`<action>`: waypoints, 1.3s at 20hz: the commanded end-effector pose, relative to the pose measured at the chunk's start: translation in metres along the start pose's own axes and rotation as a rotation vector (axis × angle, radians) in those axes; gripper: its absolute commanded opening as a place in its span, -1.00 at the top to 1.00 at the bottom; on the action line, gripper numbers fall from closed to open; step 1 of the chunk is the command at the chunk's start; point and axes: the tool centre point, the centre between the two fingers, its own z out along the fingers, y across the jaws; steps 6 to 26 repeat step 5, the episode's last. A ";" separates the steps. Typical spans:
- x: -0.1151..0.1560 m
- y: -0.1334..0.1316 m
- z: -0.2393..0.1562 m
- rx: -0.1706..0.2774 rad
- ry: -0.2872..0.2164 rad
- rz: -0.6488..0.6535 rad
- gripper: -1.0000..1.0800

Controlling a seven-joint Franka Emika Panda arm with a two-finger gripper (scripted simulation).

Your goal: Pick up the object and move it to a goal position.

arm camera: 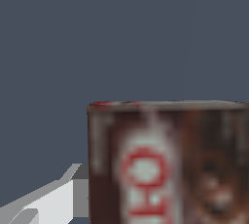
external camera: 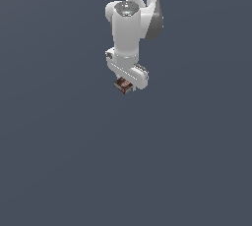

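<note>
The hand (external camera: 126, 86) hangs at the lower end of the single white robot arm (external camera: 127, 28), which comes down from the top edge of the exterior view, a little to that view's right of centre. The hand points downward, and one small flat rectangular box (external camera: 123, 85), dark brown with a red-and-white label, sits right at its tip, tilted slightly. The box is in contact with the white body of the hand and appears pinched by it, though the fingers are too small and too covered at this size to be made out one by one. All around lies a plain slate-blue ground (external camera: 59, 161) with no edges or marks; whether the box rests on this surface or hangs above it cannot be told from here. Only one arm, one hand and one box show in this view.

In the wrist view the same box (arm camera: 165, 164) fills a large share of the picture, very close to the camera and blurred. Its dark brown face carries a red ring and red lettering on a white patch, and its upper edge shows a thin red line. Beside it, touching its side, one pale grey-white finger (arm camera: 53, 201) of the hand is visible; the second finger is outside the picture. Behind the box is the same flat slate-blue ground (arm camera: 97, 33).
</note>
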 end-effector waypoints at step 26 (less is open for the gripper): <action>-0.002 0.006 -0.009 -0.001 0.000 0.000 1.00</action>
